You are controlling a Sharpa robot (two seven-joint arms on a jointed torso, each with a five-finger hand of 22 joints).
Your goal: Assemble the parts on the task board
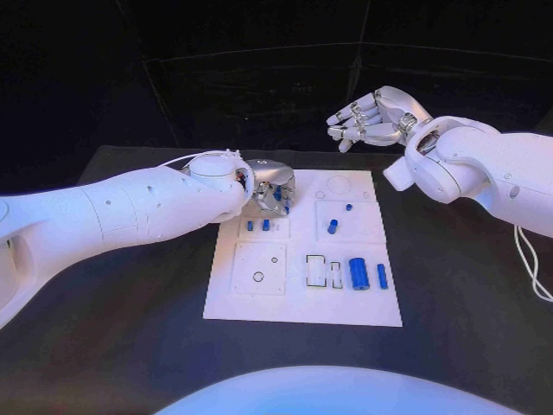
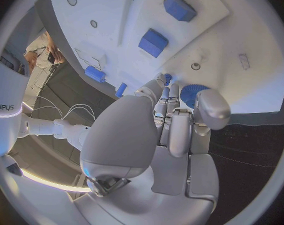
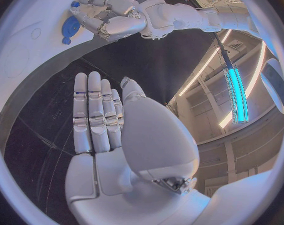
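The left hand covers the task board corner; whether its fingertips grip the blue gear is perhaps untellable.

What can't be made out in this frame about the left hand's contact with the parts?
- Head view: the left hand covers the task board beneath it.
- Left wrist view: fingers hide most of a round blue gear; grip or mere touch, cannot tell.
- Right wrist view: the gear is too small to judge contact.

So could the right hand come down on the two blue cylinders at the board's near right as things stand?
Probably yes. The right hand hovers open beyond the task board, holding nothing. The blue cylinders lie uncovered, and the left hand works at the board's far left corner, away from that path.
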